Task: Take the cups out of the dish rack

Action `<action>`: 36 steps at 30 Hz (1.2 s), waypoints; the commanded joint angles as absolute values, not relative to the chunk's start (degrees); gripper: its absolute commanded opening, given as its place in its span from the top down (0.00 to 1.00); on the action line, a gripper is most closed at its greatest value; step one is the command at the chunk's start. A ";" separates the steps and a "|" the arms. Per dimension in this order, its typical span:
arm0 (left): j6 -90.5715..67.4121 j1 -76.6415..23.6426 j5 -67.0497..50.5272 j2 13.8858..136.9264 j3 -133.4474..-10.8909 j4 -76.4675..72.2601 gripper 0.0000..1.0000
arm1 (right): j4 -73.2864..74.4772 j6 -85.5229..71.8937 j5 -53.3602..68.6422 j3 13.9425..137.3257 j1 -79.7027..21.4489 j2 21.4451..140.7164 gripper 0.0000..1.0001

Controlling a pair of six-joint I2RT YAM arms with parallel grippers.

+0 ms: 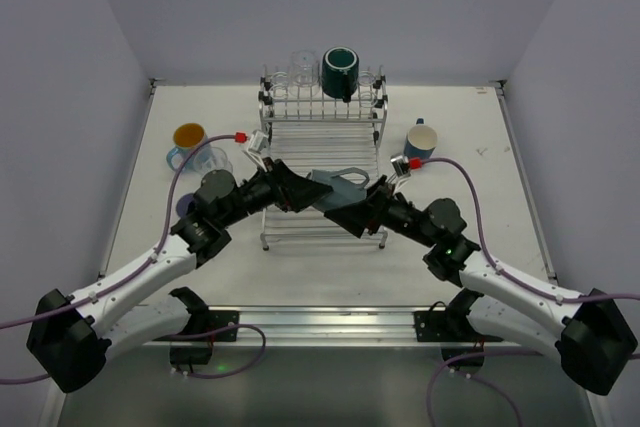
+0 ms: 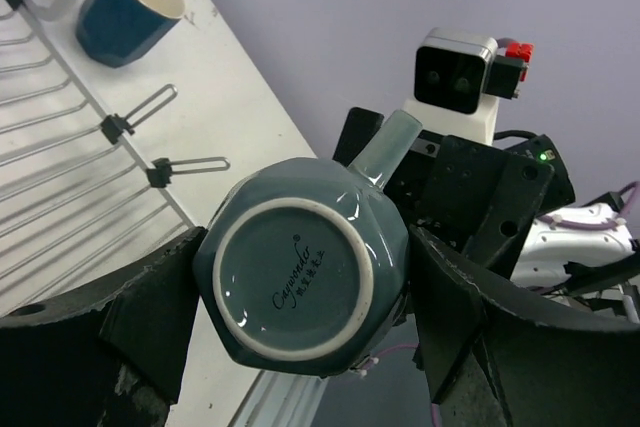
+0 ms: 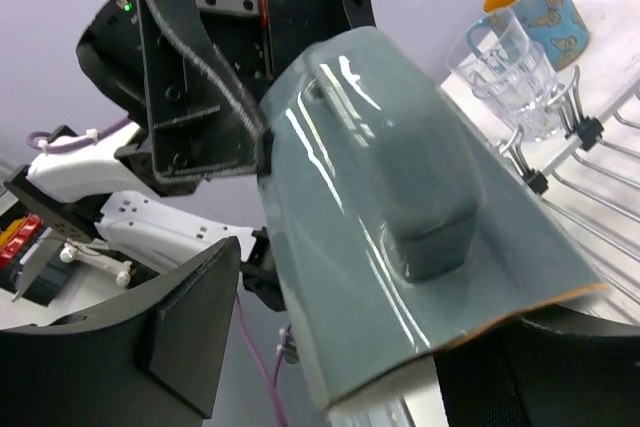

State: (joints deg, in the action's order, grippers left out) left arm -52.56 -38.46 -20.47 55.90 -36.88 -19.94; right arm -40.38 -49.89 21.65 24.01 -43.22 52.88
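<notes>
Two robot arms meet over the near half of the dish rack (image 1: 325, 137), a grey-teal mug (image 3: 380, 147) suspended on its side between them. The left gripper (image 2: 305, 272) has the mug clamped at its base end, one finger pressed to each flank, the maker's mark on the underside facing its wrist camera. The right gripper (image 3: 385, 337) straddles the mug's mouth end with jaws spread wide. One finger stands visibly apart from the glaze, while the other sits under the rim, though contact there cannot be confirmed from this angle. The mug's handle points up.

On the rack's raised far tier, clear glass tumblers (image 1: 300, 65) stand beside a dark teal mug (image 1: 340, 71). On the white table (image 1: 470, 247) left of the rack, a light blue mug with an orange interior (image 1: 188, 137) stands just beside a clear tumbler (image 1: 213, 160). A dark blue mug (image 1: 421, 139) stands on the table to the rack's right.
</notes>
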 commanded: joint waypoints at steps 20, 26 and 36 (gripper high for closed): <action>-25.77 -41.66 4.46 42.55 -48.60 13.43 0.00 | -16.74 -39.65 3.52 32.15 -46.14 38.06 1.00; -19.69 -41.57 6.33 37.89 -46.25 21.18 0.00 | 12.45 -29.19 -10.90 49.72 -36.26 40.07 1.00; -15.73 -41.66 2.02 35.16 -41.92 21.88 0.00 | 30.41 -18.64 -14.68 76.00 -8.10 67.13 1.00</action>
